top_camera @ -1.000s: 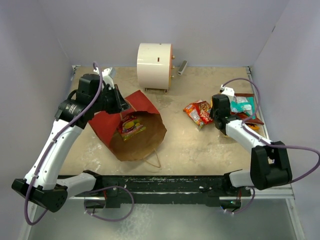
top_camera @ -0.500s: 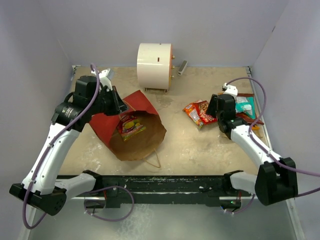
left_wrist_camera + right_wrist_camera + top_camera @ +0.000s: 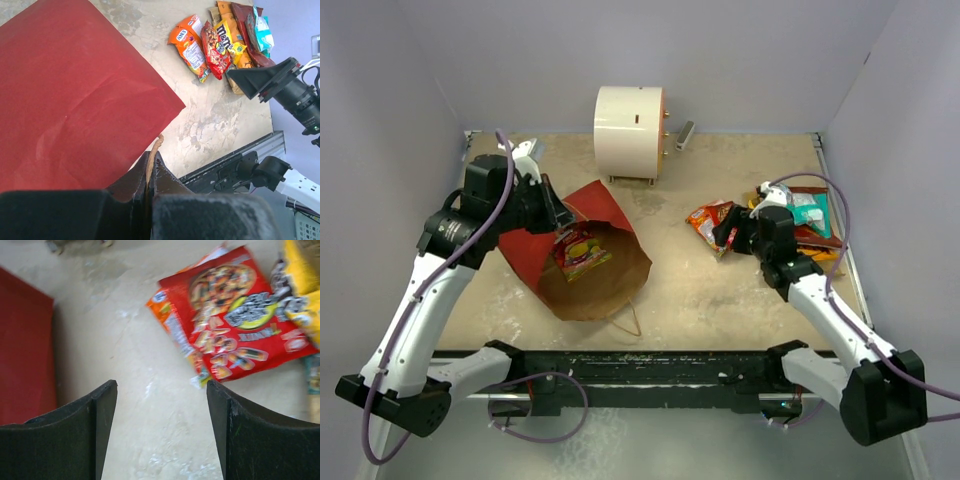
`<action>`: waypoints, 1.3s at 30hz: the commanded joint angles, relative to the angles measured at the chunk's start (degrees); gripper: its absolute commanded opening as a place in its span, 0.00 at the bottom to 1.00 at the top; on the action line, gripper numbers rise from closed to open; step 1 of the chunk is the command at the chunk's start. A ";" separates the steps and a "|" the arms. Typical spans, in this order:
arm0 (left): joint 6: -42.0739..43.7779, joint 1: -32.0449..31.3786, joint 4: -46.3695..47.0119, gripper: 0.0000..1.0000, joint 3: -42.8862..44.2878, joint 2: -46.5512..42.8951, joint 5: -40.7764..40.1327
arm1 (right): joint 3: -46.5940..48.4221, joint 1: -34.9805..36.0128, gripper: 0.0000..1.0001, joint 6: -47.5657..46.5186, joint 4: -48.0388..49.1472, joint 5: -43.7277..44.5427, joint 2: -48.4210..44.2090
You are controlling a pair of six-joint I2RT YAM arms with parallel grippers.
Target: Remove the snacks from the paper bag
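Top external: L gripper [image 3: 558,222] tight on paper bag [image 3: 525,255]; R gripper [image 3: 727,233] agape.

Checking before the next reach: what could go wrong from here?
1. The left gripper pinches only the cord handle of the paper bag; a slip or tear could collapse the mouth over the packet inside.
2. The right gripper, open and empty, sits close to the snack pile; swinging toward the bag, it might drag packets along.
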 commanded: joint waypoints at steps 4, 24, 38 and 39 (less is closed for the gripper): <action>-1.35 0.26 1.70 0.00 0.33 -1.01 0.53 | 2.64 12.18 0.74 -0.77 3.95 -4.64 0.02; -2.16 0.27 1.38 0.00 -0.49 -0.81 -1.19 | 11.43 44.06 0.76 -22.84 18.18 -8.25 15.78; -3.01 0.22 0.69 0.00 -1.08 0.02 1.08 | 5.86 48.38 0.76 -36.41 39.33 -8.52 27.05; -2.97 0.27 0.75 0.00 -0.97 0.21 1.44 | 5.63 48.77 0.76 -38.87 41.08 -8.13 28.18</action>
